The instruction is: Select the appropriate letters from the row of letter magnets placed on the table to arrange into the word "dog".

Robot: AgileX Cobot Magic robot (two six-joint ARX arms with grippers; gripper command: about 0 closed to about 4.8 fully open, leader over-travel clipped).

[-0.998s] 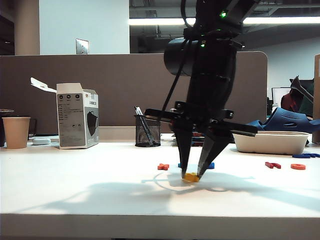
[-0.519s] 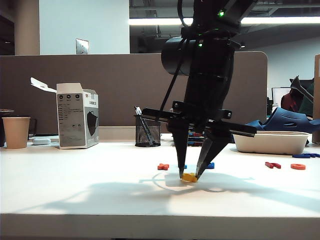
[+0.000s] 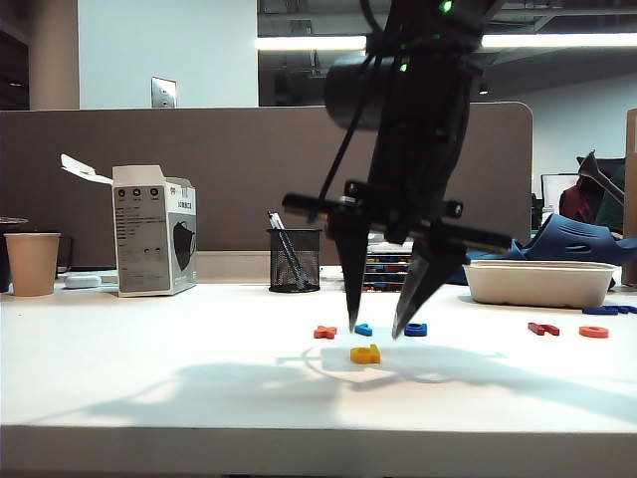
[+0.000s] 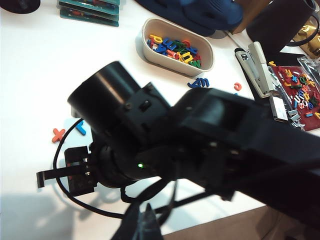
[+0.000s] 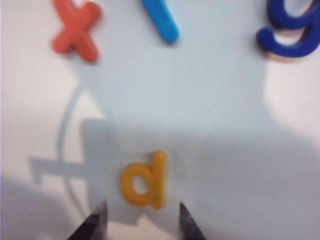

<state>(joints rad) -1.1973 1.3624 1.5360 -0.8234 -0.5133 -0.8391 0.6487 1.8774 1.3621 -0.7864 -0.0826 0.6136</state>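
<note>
**A:** Above the yellow d (image 3: pixel 365 354), right gripper (image 3: pixel 377 327) hangs tip-down, fingers (image 3: pixel 352 289) spread apart, nothing between them. Wrist view agrees: both fingertips (image 5: pixel 95 223) flank the d (image 5: pixel 143 181) without touching it.

**B:** The d's position?

**A:** Flat on the table (image 3: pixel 149 368), in front of the row, by itself. Sits in the arm's shadow.

**B:** Behind it?

**A:** Orange x (image 3: pixel 325 332), light-blue piece (image 3: pixel 362 330), dark blue g (image 3: pixel 415 329), side by side. Right wrist view shows the same three: x (image 5: pixel 76 29), light-blue stroke (image 5: pixel 161 20), g (image 5: pixel 294 31), all clear of the d.

**B:** Rest of the row?

**A:** Well off to the right: dark red letter (image 3: pixel 542 328), then the orange-red ring (image 3: pixel 593 332) just beside it. More dark blue pieces (image 3: pixel 607 310) past those, near the white tray (image 3: pixel 537 284).

**B:** Left gripper?

**A:** Shut on nothing. Left wrist view is mostly filled by the right arm's black body (image 4: pixel 210 145); only a dark sliver at the frame edge could be the left gripper. That view also catches the tray of mixed letters (image 4: pixel 176 45) and a stapler (image 4: pixel 261 67).

**B:** Background?

**A:** Mesh pen cup (image 3: pixel 294 259), grey printed box (image 3: pixel 154 231) with open flap, paper cup (image 3: pixel 32 263), all along the back edge by the partition.
</note>
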